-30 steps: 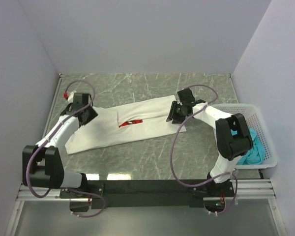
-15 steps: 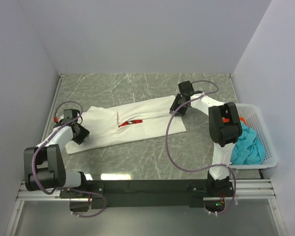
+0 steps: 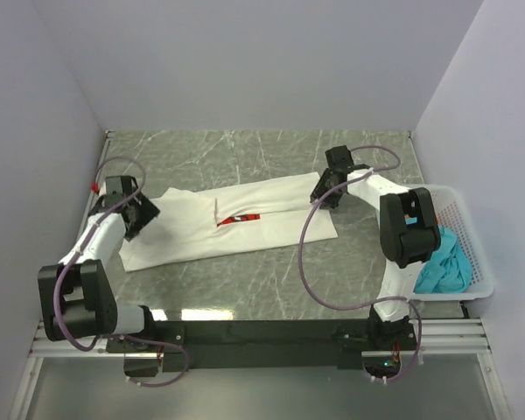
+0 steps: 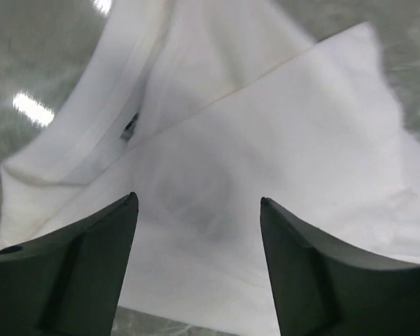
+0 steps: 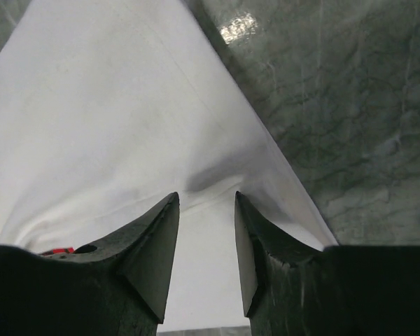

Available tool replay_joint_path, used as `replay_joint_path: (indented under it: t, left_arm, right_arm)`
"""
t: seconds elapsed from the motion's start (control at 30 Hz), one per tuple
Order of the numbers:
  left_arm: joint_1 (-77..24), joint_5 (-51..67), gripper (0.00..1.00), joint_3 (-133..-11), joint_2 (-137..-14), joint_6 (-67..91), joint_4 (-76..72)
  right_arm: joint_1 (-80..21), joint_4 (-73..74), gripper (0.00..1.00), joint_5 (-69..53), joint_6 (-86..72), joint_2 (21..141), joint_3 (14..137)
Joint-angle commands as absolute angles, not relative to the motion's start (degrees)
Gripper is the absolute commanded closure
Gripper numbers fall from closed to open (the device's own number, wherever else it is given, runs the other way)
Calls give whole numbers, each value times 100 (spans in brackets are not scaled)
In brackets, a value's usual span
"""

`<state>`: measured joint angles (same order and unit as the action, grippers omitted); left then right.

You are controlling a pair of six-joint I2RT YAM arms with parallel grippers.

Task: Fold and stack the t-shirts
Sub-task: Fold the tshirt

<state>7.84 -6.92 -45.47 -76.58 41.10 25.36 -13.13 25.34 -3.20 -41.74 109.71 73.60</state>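
Observation:
A white t-shirt [image 3: 236, 223], folded into a long band with a bit of its red print [image 3: 241, 219] showing, lies flat across the table. My left gripper [image 3: 136, 215] is open over its left end; the left wrist view shows white cloth [image 4: 217, 140] below my spread jaws [image 4: 198, 199]. My right gripper [image 3: 325, 194] sits on the shirt's far right corner. Its jaws [image 5: 206, 196] stand a narrow gap apart, with a small ridge of white cloth [image 5: 126, 105] at the tips. A teal t-shirt [image 3: 446, 262] lies in the basket. No red-orange shirt shows.
A white mesh basket [image 3: 468, 236] stands at the right edge of the table, beside the right arm. The grey marble table [image 3: 245, 149] is walled at the back and on both sides. Purple cables loop from both arms over the table.
The left gripper has swung from over the shirt to its left end. The right gripper has moved right and back to the far right corner. The shirt's right edge has shifted slightly right.

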Motion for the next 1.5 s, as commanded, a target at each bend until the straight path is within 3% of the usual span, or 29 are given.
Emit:
replay_joint_path:
  t: [0.0, 0.2, 0.5, 1.23, 1.43, 1.47]
  left_arm:
    - [721, -511, 23, -5332, -7829, 3262, 1927]
    - [703, 43, 28, -6501, -8979, 2234, 1503]
    - [255, -439, 37, -7786, -10457, 1284, 1881]
    - [-202, -641, 57, -8305, -11742, 1371, 1872]
    - [-237, -817, 69, -8253, -11918, 1345, 1960]
    - [-237, -826, 77, -8253, -11935, 1336, 1960]
  right_arm:
    - [-1537, 2487, 55, -176, -3578, 10328, 7400]
    - [-2091, 2619, 53, -272, -2901, 9783, 7252]
    - [-2961, 2681, 50, -826, -2707, 9369, 6917]
    - [-3103, 2514, 50, -1195, -2584, 9229, 6399]
    - [-3094, 2514, 50, -1134, -2540, 9158, 6354]
    - [-3094, 2514, 50, -1151, -2549, 9158, 6354]
